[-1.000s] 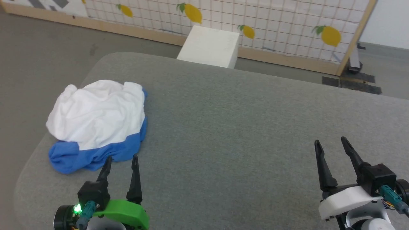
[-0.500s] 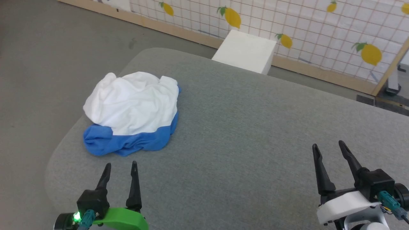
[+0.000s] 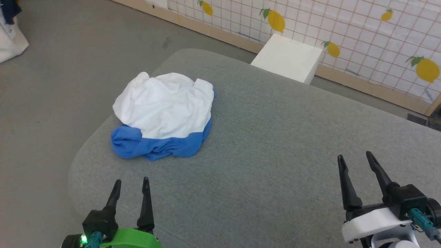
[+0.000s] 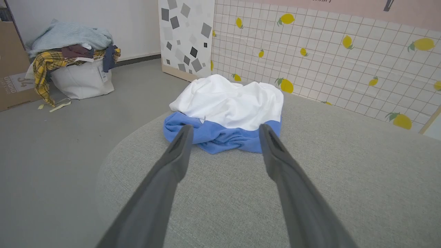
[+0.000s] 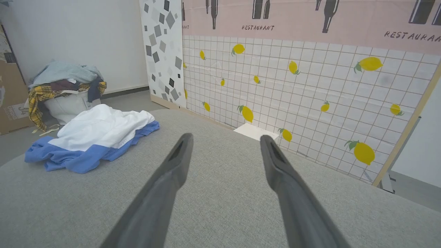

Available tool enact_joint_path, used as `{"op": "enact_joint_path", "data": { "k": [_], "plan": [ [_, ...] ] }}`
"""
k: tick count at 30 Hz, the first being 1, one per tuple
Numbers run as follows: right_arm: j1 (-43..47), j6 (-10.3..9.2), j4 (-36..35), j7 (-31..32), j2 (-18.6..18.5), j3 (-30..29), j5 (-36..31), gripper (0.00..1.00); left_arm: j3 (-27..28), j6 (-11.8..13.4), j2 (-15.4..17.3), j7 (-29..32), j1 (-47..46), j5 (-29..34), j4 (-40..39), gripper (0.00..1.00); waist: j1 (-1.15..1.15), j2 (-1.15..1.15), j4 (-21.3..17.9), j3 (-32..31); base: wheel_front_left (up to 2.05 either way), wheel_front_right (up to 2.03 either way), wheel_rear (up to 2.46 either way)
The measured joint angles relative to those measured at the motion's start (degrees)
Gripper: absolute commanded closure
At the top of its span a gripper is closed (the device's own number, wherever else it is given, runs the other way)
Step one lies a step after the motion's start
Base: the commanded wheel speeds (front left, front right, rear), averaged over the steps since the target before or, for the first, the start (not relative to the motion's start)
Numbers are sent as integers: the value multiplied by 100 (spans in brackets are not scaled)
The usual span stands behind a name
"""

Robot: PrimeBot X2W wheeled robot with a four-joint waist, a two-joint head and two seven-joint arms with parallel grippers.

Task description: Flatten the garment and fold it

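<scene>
The garment [image 3: 165,110] lies crumpled in a heap on the grey table [image 3: 275,144], near its far left corner, white cloth on top and blue cloth bunched along the near edge. In the left wrist view the garment [image 4: 227,110] sits just beyond the fingertips, and in the right wrist view the garment [image 5: 93,136] lies off to the left. My left gripper [image 3: 132,182] hovers open near the table's front left edge, short of the heap. My right gripper [image 3: 355,156] is open at the lower right, far from the cloth, with nothing between its fingers.
A white box [image 3: 286,58] stands on the floor behind the table, against a lemon-patterned tiled panel [image 3: 344,27]. A white bin heaped with clothes [image 4: 72,65] sits on the floor at the left. The table's rounded left corner [image 3: 77,165] is close to my left gripper.
The head camera has turned left, so the whole scene has shifted to the right in view. The garment lies as before, and both grippers stay open in much the same pose.
</scene>
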Motion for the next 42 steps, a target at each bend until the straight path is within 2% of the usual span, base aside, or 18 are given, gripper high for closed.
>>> {"op": "enact_joint_path", "data": {
  "k": [34, 42],
  "plan": [
    [26, -1, 141, -404, 3, -129, 99, 0, -179, 77, -1, -385, 119, -316, 102, 0, 0, 0, 1038, 20, 0, 0, 0],
    [35, -1, 174, -404, 4, -141, 110, 0, -146, 75, -1, -386, 125, -324, 102, 0, 0, 0, 1003, -8, 0, 0, 0]
  ]
}}
